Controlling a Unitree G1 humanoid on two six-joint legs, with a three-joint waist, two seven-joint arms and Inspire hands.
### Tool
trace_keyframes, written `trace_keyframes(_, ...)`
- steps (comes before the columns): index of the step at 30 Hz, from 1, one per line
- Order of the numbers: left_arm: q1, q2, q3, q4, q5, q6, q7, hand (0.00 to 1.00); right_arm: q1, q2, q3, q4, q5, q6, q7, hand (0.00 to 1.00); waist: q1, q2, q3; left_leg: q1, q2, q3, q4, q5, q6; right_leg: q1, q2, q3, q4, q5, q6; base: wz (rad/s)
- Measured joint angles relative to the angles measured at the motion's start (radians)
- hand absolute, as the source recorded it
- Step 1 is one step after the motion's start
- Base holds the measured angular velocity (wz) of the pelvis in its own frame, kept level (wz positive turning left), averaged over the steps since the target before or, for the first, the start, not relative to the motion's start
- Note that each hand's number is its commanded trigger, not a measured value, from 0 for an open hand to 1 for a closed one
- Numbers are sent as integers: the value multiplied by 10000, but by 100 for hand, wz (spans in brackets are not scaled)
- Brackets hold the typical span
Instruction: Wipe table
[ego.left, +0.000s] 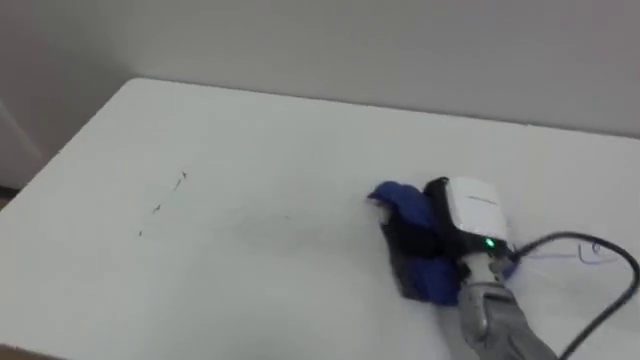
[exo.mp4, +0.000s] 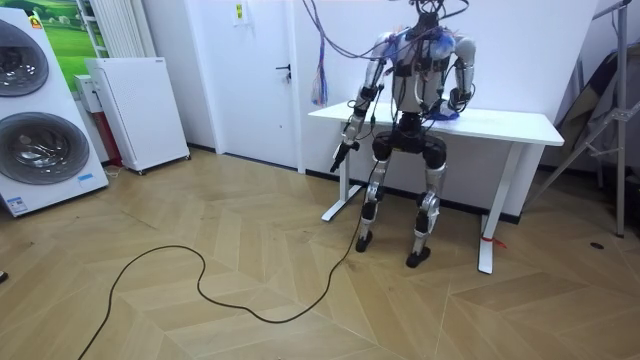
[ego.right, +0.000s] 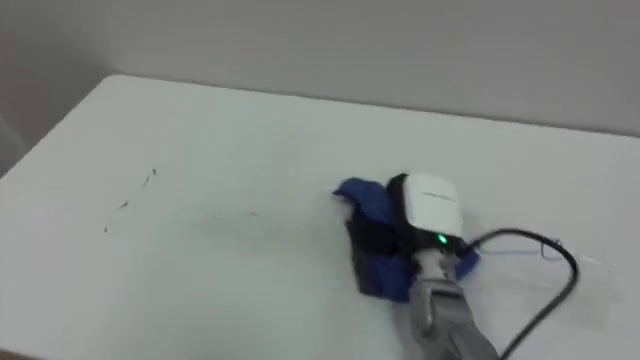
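Note:
A crumpled blue cloth (ego.left: 400, 205) lies on the white table (ego.left: 250, 260), right of its middle. My right hand (ego.left: 468, 208) rests on top of the cloth, its dark fingers (ego.left: 412, 240) curled down into the folds. Faint dark marks (ego.left: 180, 180) show on the table's left part, well away from the cloth. Thin blue scribbles (ego.left: 592, 250) sit near the right edge. In the room view I stand at the table (exo.mp4: 500, 125), facing it, with my left hand (exo.mp4: 342, 156) hanging low beside the table's end.
The table's back edge runs along a pale wall (ego.left: 400, 50). In the room view, two stacked washing machines (exo.mp4: 35, 110) and a white cabinet (exo.mp4: 135, 110) stand at the room view's left, and a metal stand (exo.mp4: 605, 130) at the right.

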Motion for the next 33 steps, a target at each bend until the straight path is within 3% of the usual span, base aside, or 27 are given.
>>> trace_keyframes(2,349,-103,150,-196,0,18,-22,0,442,-151,-157,191,263,-274,-486,100,-287,143,2,443,-350,-5,-482,477,158,388,294,736,-488,0,4,47)
trace_keyframes(3,422,-100,213,-224,-15,22,-20,0,641,-155,-178,219,286,-349,-652,100,-369,107,-10,603,-439,40,-650,576,250,489,336,795,-635,30,40,45)
trace_keyframes(5,506,-120,632,-280,45,23,-11,0,1300,-196,-627,382,286,-968,-1443,100,-879,-39,-21,1032,-614,71,-1240,782,405,1127,356,699,-1452,265,157,43)
trace_keyframes(6,511,-124,804,-338,145,22,-12,0,1534,-192,-833,384,249,-1101,-1653,100,-991,-56,-16,1084,-652,57,-1299,786,417,1269,342,641,-1630,319,194,42)
trace_keyframes(7,490,-124,1201,-439,316,3,3,0,2049,-194,-1237,386,227,-1311,-2145,100,-1213,-213,-72,1172,-733,51,-1417,774,486,1523,287,522,-1900,452,190,25)
trace_keyframes(9,422,-109,1915,-530,621,-94,61,0,2783,-195,-1869,393,295,-1488,-2722,100,-1266,-353,-135,1425,-824,115,-1593,685,617,1907,250,528,-2304,554,304,8)
trace_keyframes(10,344,-97,2141,-569,733,-99,139,0,3097,-215,-2255,432,299,-1556,-2945,100,-1355,-462,-131,1532,-872,141,-1579,565,684,2112,226,526,-2517,625,386,-7)
trace_keyframes(12,154,-149,2144,-630,739,-118,180,0,3154,-246,-2789,535,360,-1563,-3026,100,-1465,-476,-108,1519,-918,290,-1558,495,774,2172,193,527,-2684,816,463,-24)
trace_keyframes(15,6,-121,1570,-632,567,-290,411,0,3104,-367,-2588,516,787,-1291,-2894,100,-1378,-354,-168,1638,-925,524,-1530,316,872,2280,202,498,-2702,939,477,-36)
trace_keyframes(17,-61,-158,1089,-566,575,-276,480,0,2852,-345,-2216,179,960,-782,-2488,100,-1322,-277,-165,1796,-903,667,-1536,230,853,2305,223,600,-2679,986,466,-33)
trace_keyframes(21,-206,-246,591,-405,589,-216,438,0,2274,-257,-1318,-698,959,266,-1202,100,-751,-205,-113,1762,-850,519,-1562,182,826,1962,414,696,-2601,1170,295,-46)
trace_keyframes(23,-189,-249,425,-236,476,-191,389,0,1264,-212,-340,-795,880,695,-195,100,-399,-192,-28,1713,-853,131,-1561,181,824,1827,526,496,-2549,1235,191,-22)
trace_keyframes(25,-204,-282,401,-219,380,-155,366,0,583,-149,114,-789,860,660,260,100,-249,-183,63,1619,-853,-7,-1555,197,797,1765,557,452,-2539,1186,125,6)
trace_keyframes(28,30,-235,432,-219,389,-20,309,0,-229,-162,72,-474,939,560,513,100,39,-164,125,1393,-899,-249,-1578,296,835,1653,546,412,-2580,1089,143,25)
trace_keyframes(30,456,-191,570,-282,390,30,148,0,-360,-261,-169,-4,1064,423,496,100,20,-181,116,1394,-949,-407,-1537,315,852,1691,496,290,-2591,1018,183,31)
trace_keyframes(31,713,-163,654,-319,371,31,58,0,-298,-431,-414,327,1309,133,262,100,-5,-229,132,1374,-974,-431,-1545,326,865,1685,451,192,-2554,976,195,26)
trace_keyframes(32,803,-164,793,-305,277,21,-34,0,-194,-704,-574,669,1456,-220,-199,100,-83,-230,233,1289,-999,-433,-1502,357,884,1665,404,55,-2568,976,196,30)
trace_keyframes(33,839,-160,897,-300,251,18,-52,0,-157,-819,-726,887,1551,-436,-425,100,-161,-247,237,1235,-1013,-434,-1466,370,896,1672,377,-31,-2582,979,200,41)
